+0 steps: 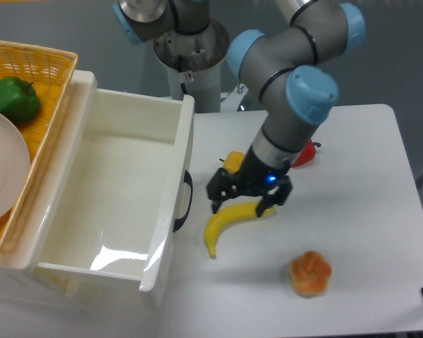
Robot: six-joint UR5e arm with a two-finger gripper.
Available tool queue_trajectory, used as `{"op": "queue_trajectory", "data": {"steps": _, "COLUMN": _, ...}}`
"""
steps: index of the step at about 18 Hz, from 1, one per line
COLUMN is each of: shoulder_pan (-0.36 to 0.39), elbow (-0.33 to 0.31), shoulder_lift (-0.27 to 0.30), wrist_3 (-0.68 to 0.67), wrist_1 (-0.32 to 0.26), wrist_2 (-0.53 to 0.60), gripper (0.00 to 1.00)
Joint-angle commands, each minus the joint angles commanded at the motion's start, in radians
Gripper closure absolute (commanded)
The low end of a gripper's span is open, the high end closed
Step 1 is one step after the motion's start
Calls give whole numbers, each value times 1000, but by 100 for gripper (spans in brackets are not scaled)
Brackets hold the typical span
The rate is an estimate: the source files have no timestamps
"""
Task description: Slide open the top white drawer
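The top white drawer [170,211] stands pulled far out of its cabinet, and its glossy inside is empty. A curved black handle [185,201] sits on the drawer front, facing right. My gripper [217,191] hovers a short way right of that handle, apart from it. It looks open, with nothing between its fingers, and it hangs high above the top end of a banana.
A banana [228,223] lies under the gripper and an orange bun-like item [310,273] sits near the front. A red pepper [308,153] is half hidden behind the arm. A wicker basket [41,62] holds a green pepper [13,99] and a white plate [1,172] on the cabinet.
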Motion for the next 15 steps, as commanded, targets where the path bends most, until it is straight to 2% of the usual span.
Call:
{"op": "queue_trajectory", "data": {"steps": 3, "shoulder_pan": 12, "elbow": 0, "shoulder_lift": -11, "wrist_3": 150, "wrist_1": 12, "wrist_2": 190, "gripper": 0}}
{"op": "queue_trajectory", "data": {"steps": 5, "shoulder_pan": 25, "elbow": -2, "shoulder_lift": -26, "wrist_3": 294, "wrist_1": 14, "wrist_2": 255, "gripper": 0}}
{"op": "queue_trajectory", "data": {"steps": 7, "shoulder_pan": 48, "elbow": -2, "shoulder_lift": -40, "wrist_3": 429, "wrist_1": 12, "wrist_2": 275, "gripper": 0}}
{"op": "queue_trajectory", "data": {"steps": 10, "shoulder_pan": 94, "elbow": 6, "shoulder_lift": -81, "wrist_3": 563, "wrist_1": 12, "wrist_2": 277, "gripper": 0}}
{"op": "queue_trajectory", "data": {"steps": 15, "shoulder_pan": 111, "elbow": 47, "shoulder_lift": -158, "wrist_3": 805, "wrist_1": 12, "wrist_2": 346, "gripper": 0}}
